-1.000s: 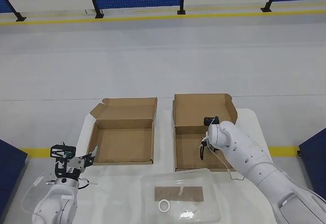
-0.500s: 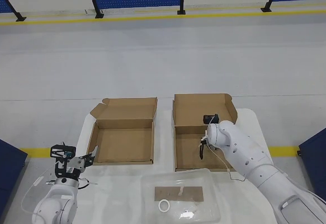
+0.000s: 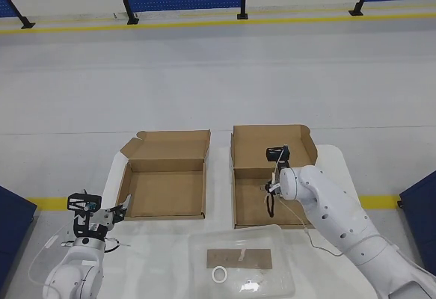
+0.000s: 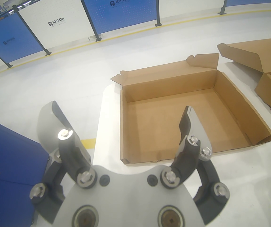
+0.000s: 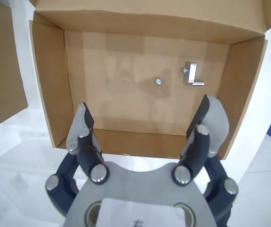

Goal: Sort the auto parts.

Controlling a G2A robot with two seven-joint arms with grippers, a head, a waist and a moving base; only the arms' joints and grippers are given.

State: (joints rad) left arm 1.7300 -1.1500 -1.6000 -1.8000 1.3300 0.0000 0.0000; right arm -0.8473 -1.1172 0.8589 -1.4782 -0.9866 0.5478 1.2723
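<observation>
Slightly toward the table's middle is where the right arm has swung in the last second, while the left arm has kept still. The right gripper (image 5: 145, 102) hangs over the inside of the right box (image 5: 50, 83), spread wide and holding nothing. A metal bracket (image 5: 192, 74) and a small nut (image 5: 158, 81) lie near each other on that box's floor. The left gripper (image 4: 120, 106), also wide open and holding nothing, sits near the left box (image 4: 242, 109).

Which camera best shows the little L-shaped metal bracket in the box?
The right wrist view: the L-shaped bracket lies plainly on the box floor. In the top view the right arm covers that spot; the left wrist view catches just that box's edge.
</observation>
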